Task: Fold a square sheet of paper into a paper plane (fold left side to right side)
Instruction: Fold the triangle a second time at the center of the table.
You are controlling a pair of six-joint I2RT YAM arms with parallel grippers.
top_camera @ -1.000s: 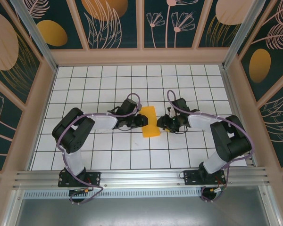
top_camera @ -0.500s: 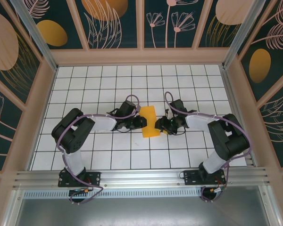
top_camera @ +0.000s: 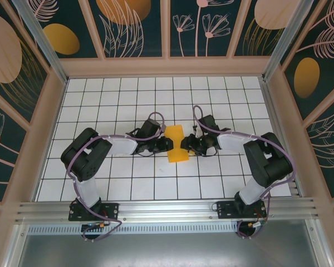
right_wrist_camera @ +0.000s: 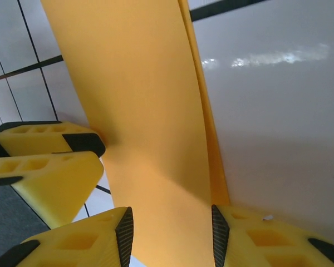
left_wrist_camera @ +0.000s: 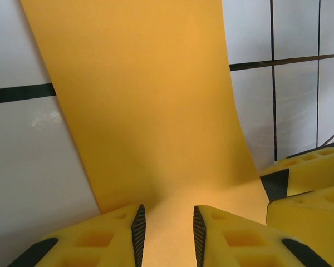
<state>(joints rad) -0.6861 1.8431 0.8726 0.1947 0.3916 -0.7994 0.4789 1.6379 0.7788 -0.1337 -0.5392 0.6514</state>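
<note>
White gridded table [top_camera: 128, 100] carries the square sheet of paper [top_camera: 177, 146] at its middle, doubled over. Your left gripper [left_wrist_camera: 167, 222] and right gripper [right_wrist_camera: 170, 228] straddle it part-open; keep edges aligned while pressing the crease.

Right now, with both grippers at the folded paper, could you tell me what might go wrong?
A lower layer peeks out along one edge of the paper, so pressing now may set a crooked crease.
The left gripper and right gripper sit very close; they could collide or drag the paper.
</note>
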